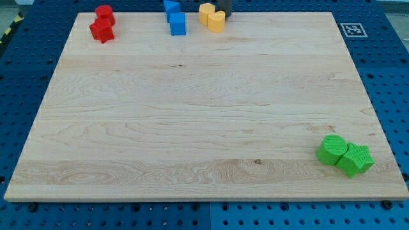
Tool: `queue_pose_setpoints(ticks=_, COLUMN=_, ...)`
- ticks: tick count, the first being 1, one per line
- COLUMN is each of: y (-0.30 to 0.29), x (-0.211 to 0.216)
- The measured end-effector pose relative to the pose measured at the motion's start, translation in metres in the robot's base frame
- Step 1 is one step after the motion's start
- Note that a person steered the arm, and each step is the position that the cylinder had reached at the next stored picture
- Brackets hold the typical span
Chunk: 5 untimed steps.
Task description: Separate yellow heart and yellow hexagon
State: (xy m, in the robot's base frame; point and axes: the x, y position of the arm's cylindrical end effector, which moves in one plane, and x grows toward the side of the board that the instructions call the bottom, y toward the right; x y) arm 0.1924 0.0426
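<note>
yellow pair touching at the counter [192,115] top

my tip [226,12] is sitting beside yellow heart [216,21]; yellow hexagon [206,13] looking light, slidey. no pincer.

- This looks like a lab or a test room, not a home.
- A plain wooden tabletop [204,121] lies flat, like a board made for trying things out.
- Under it is a blue metal base [383,70] full of small round holes in neat rows, the kind used to bolt gear down.
- A black and white square marker [352,29] sits at the view's top right corner, the sort a camera reads.
- A strip of yellow and black warning tape [9,30] shows at the view's top left.
- Small bright plastic blocks sit in little groups near the edges, like test pieces.
</note>
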Motion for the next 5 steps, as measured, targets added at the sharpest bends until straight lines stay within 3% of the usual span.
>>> queue_pose_setpoints(ticks=3, y=-0.013, x=0.001)
queue_pose_setpoints(ticks=5, y=-0.017, x=0.039)
